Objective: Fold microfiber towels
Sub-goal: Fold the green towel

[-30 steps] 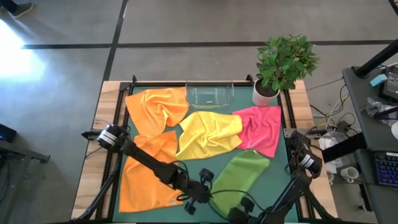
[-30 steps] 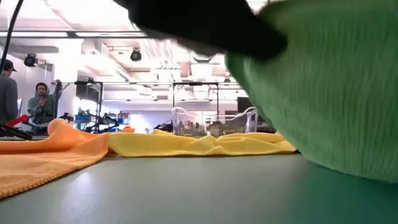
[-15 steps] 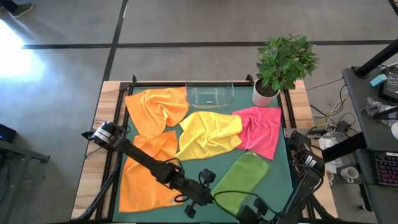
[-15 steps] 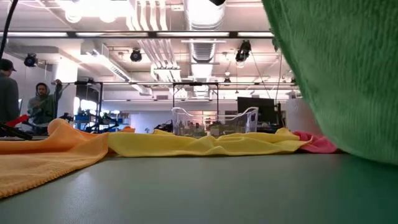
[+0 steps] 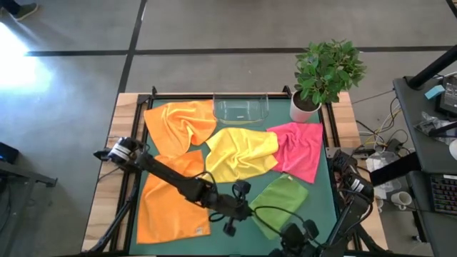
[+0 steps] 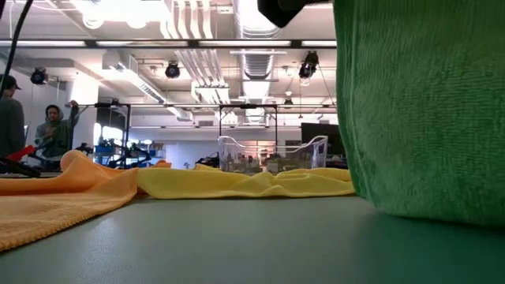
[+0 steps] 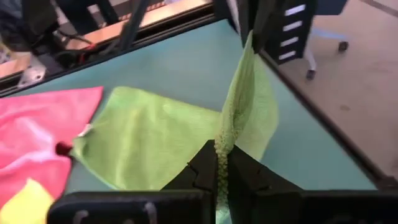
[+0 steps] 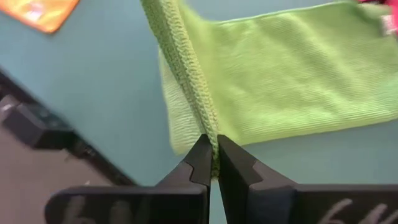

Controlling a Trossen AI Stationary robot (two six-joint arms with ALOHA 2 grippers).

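Note:
The lime green towel [image 5: 280, 200] lies at the table's near right, with its near edge lifted. My left gripper [image 5: 248, 209] and my right gripper [image 5: 287, 230] are both shut on that raised edge, one at each end. In the low view the green cloth [image 6: 418, 110] hangs like a curtain on the right. Two orange towels [image 5: 178, 121] [image 5: 168, 196], a yellow towel [image 5: 239, 153] and a hot pink towel [image 5: 300, 146] lie spread and rumpled on the green mat, overlapping one another. My left gripper pinches the green towel's near edge [image 7: 221, 144] between its two fingers at one end. The edge runs up, drawn straight, toward the other gripper, and the far part of the towel [image 7: 149, 143] lies on the mat. My right gripper pinches the same edge [image 8: 208, 127] between its two fingers at the other end. The hem stands up from the fingers and the rest of the towel [image 8: 292, 81] lies flat on the mat.
A clear plastic tray [image 5: 240, 108] stands at the far edge, and a potted plant [image 5: 325, 71] at the far right corner. The table's near edge lies close beneath both grippers. People stand in the room at the far left in the low view [image 6: 51, 130].
Both grippers have moved toward the table's far edge and a little to the right, carrying the green towel's near edge with them. That edge has risen and come over the towel's far part, which has stayed on the mat, so the towel looks shorter from above.

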